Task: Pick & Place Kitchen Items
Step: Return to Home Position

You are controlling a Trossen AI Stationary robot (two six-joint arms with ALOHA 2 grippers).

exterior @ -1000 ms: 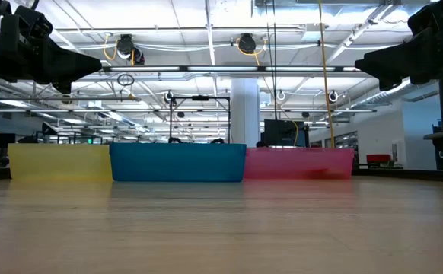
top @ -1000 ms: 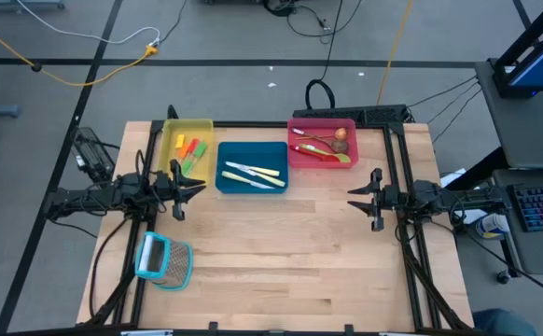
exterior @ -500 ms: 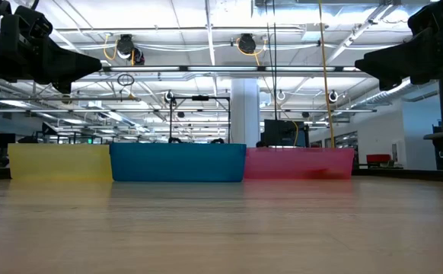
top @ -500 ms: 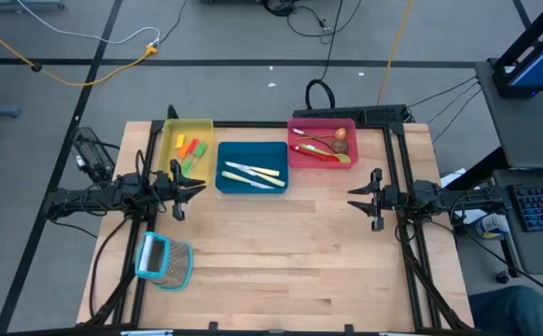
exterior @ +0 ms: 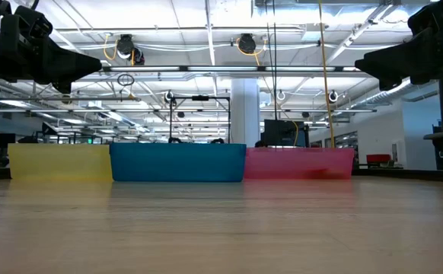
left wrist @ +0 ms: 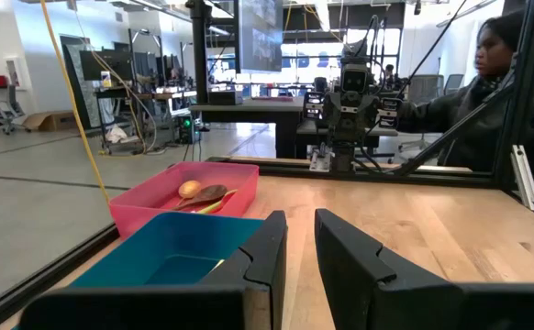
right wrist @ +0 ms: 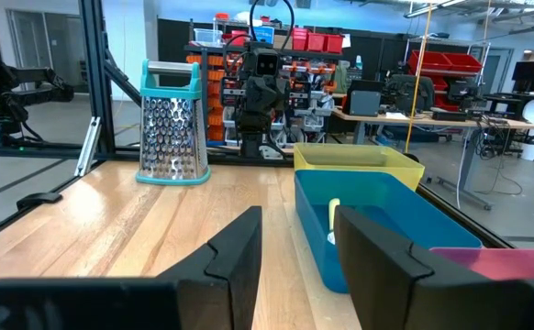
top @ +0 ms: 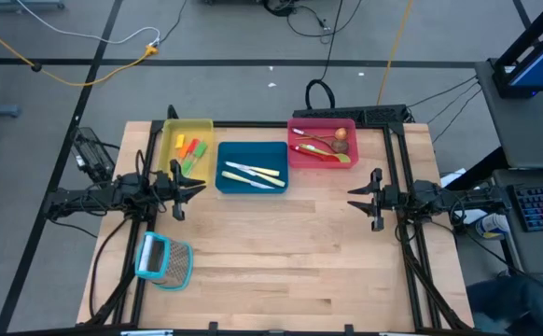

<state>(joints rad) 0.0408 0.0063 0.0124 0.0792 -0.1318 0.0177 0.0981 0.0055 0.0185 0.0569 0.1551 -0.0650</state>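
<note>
Since both arms hang at the table's side edges, nothing is in hand.

High view: left gripper [top: 186, 189] and right gripper [top: 365, 198] face each other across the table [top: 281, 252], fingers spread, empty. Spatulas [top: 189, 149] lie in the yellow tray [top: 188, 121], knives [top: 251, 175] in the blue tray [top: 251, 145], spoons [top: 323, 147] in the red tray [top: 322, 120]. The grater [top: 164, 259] sits alone near the left arm.

Low view: only the three tray walls show; contents hidden.

Left wrist view: fingers apart; a wooden spoon [left wrist: 203, 193] lies in the red tray.

Right wrist view: fingers apart; one knife [right wrist: 334, 213], cream-handled, leans in the blue tray.

Judgement: items light, stiff, slim. Smooth handles likely slip, so grip mid-handle, across the narrow width.
</note>
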